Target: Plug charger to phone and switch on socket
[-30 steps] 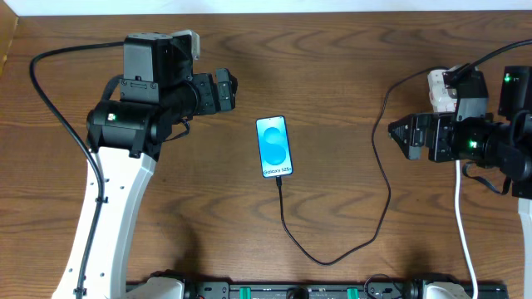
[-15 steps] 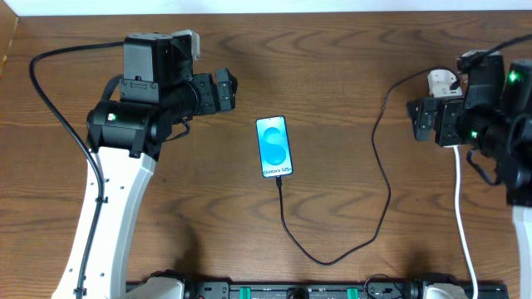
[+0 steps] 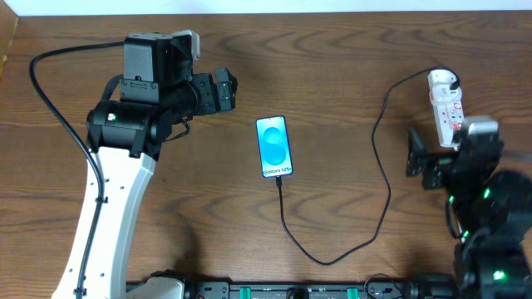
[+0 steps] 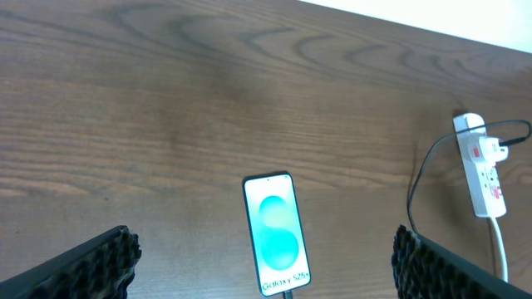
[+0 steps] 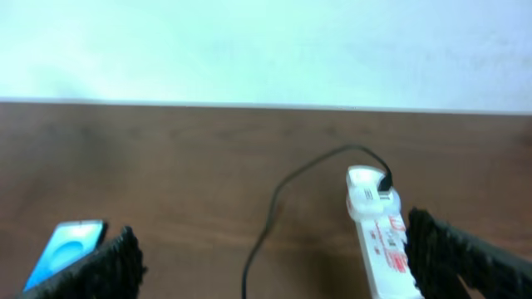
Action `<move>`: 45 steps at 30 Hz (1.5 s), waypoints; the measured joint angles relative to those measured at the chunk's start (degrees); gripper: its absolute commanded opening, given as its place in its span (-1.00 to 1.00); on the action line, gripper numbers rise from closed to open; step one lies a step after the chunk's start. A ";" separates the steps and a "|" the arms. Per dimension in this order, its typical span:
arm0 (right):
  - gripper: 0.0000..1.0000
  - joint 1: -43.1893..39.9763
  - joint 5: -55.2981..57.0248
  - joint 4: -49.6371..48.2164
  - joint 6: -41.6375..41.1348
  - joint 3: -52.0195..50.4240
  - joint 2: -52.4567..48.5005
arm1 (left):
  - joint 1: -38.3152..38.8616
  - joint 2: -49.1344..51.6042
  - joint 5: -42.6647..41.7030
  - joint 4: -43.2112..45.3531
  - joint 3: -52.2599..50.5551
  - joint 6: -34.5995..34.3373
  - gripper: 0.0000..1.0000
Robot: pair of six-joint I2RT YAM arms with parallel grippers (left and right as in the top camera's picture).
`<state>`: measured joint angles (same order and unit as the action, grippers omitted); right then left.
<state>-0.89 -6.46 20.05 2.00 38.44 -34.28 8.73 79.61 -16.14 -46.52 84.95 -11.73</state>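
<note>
Socket (image 3: 446,106) position decides the coming move. The white strip lies near the far right corner of the desk (image 3: 216,208), its long axis running from the far edge toward the near edge, roughly parallel to the right edge. Its near end passes out of sight under the right arm in the overhead view. The right gripper (image 5: 270,241) hangs just on the near side of it, pointing toward the far edge, its 2 fingers spread wide and holding nothing. In the right wrist view the strip sits ahead and off toward the right finger rather than centred. The left gripper (image 3: 223,90), also wide open and empty, hovers over the far left part of the desk, well apart from the strip. The phone (image 3: 274,147) lies between the 2 arms at mid-desk, screen up and lit blue. The charger (image 3: 388,195) cable meets the phone's near end, loops toward the near edge, then climbs to the strip's far end. The plugging therefore looks done, though the adapter head is hard to separate from the white strip. What seems left is the switch; the red marks (image 5: 389,242) lie along the strip's top face, too small to tell on from off. The right arm is plainly the nearer one, and I judge it needs a small shift toward the right edge and a descent along the strip's axis.
</note>
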 measured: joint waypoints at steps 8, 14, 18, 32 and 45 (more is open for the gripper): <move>0.98 0.00 1.14 -13.62 0.00 -21.18 15.58 | 0.00 -0.02 0.00 0.00 0.00 0.00 0.97; 0.98 0.00 1.36 -17.11 0.00 -31.80 24.92 | 0.00 -0.02 0.02 0.02 0.00 0.00 0.97; 0.98 0.52 1.42 -17.29 0.00 -35.76 29.38 | 0.00 -0.02 0.00 0.00 0.00 0.00 0.97; 0.99 0.85 2.23 -16.09 0.00 -37.88 33.44 | 0.00 -0.02 0.00 0.02 0.00 0.00 0.97; 0.99 0.85 2.23 -16.09 0.00 -37.88 33.44 | 0.00 -0.02 0.00 0.00 0.00 0.00 0.97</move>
<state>-0.03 -4.23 3.97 2.00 0.56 -0.84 8.73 79.59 -16.14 -46.52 84.95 -11.73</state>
